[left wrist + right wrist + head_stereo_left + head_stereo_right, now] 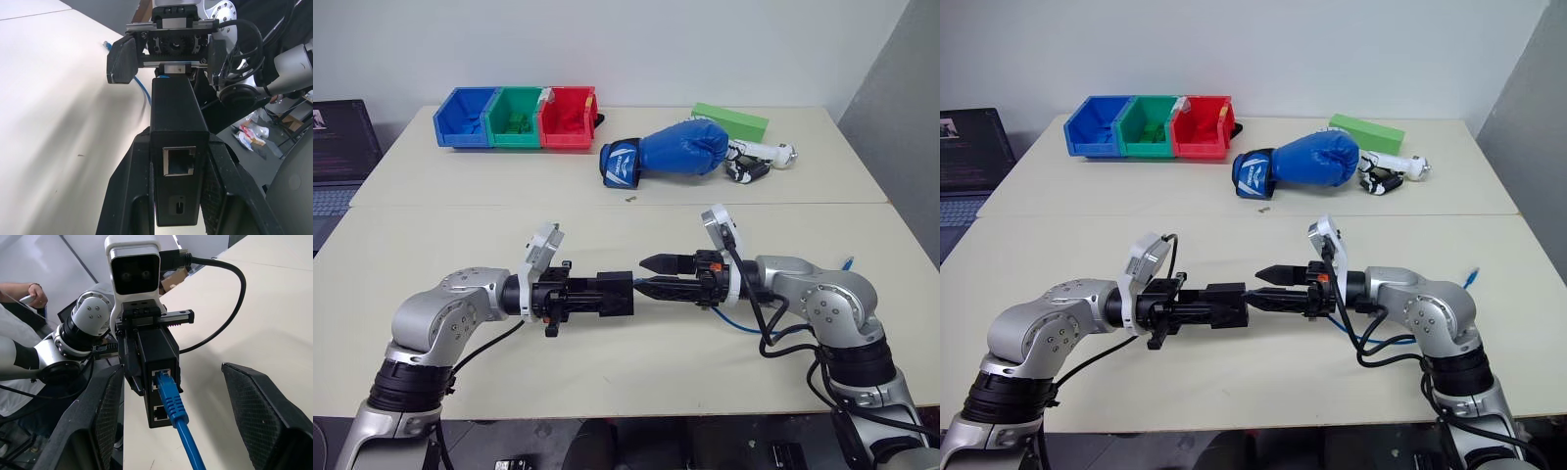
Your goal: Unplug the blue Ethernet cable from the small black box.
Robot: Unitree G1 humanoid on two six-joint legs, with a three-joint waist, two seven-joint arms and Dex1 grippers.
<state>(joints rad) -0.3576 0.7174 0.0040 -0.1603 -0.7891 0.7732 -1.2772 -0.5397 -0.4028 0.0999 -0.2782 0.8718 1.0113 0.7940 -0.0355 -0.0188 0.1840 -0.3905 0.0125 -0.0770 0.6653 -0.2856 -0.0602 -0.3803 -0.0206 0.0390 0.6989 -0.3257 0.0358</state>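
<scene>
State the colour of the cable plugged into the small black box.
Bright blue cable in the small black box; the right wrist view shows it best.

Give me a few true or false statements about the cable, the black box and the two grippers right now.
1. The left gripper holds the small black box. True.
2. The blue Ethernet cable is already out of the box. False: its plug sits in a port.
3. The right gripper is clamped on the cable. False: its fingers stand apart on either side of it.
4. The boxing glove lies beyond both arms. True.
5. The three bins are stacked. False: they stand side by side.
</scene>
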